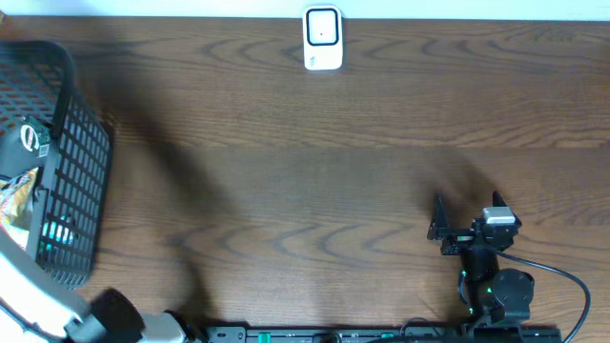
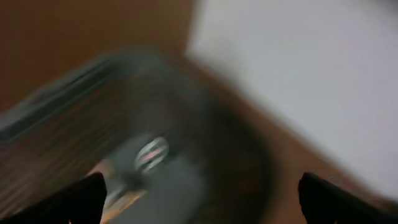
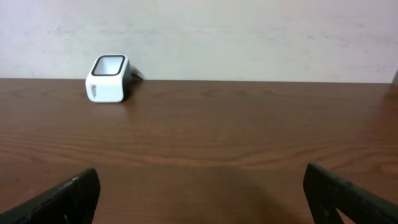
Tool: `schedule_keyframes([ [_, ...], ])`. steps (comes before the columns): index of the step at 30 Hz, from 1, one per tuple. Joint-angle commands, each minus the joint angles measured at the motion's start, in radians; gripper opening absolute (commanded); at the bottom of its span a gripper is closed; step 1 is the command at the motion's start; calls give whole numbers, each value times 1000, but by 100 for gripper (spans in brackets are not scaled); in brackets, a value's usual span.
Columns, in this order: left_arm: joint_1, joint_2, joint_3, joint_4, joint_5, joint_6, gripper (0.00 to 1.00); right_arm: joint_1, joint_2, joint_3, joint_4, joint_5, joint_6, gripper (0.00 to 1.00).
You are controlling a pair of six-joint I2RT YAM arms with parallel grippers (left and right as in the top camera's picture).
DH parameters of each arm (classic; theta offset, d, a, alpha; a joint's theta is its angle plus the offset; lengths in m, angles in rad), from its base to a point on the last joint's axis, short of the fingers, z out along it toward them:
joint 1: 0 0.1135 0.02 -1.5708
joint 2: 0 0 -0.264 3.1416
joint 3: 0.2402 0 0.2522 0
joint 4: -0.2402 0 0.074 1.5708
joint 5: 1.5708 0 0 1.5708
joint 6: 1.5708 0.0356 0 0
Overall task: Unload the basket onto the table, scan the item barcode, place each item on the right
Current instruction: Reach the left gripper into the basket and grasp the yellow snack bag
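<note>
— Where's the item?
— A white pack with a green label (image 1: 32, 139), lying in the black wire basket (image 1: 84, 143) at the left end of the brown wooden table (image 1: 286, 181).
— And the grippers?
— The left gripper (image 2: 202, 190) and the right gripper (image 3: 202, 193) are both spread wide and empty.

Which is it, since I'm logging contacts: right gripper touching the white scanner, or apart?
Apart. Overhead shows bare table between the right gripper and the scanner at the far edge.
</note>
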Motion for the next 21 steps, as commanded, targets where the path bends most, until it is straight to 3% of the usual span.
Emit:
schedule_keyframes([
  [1,46,76,-19,-63,-323,37,98,5,-5,-2,-5,4,13,99],
  [5,62,130,-95,-68,-365,45,98,5,-5,-2,-5,4,13,99],
  [12,59,197,-248,-78,-365,240,98,5,-5,-2,-5,4,13,99],
  [21,60,212,-518,68,-366,389,98,5,-5,-2,-5,4,13,99],
])
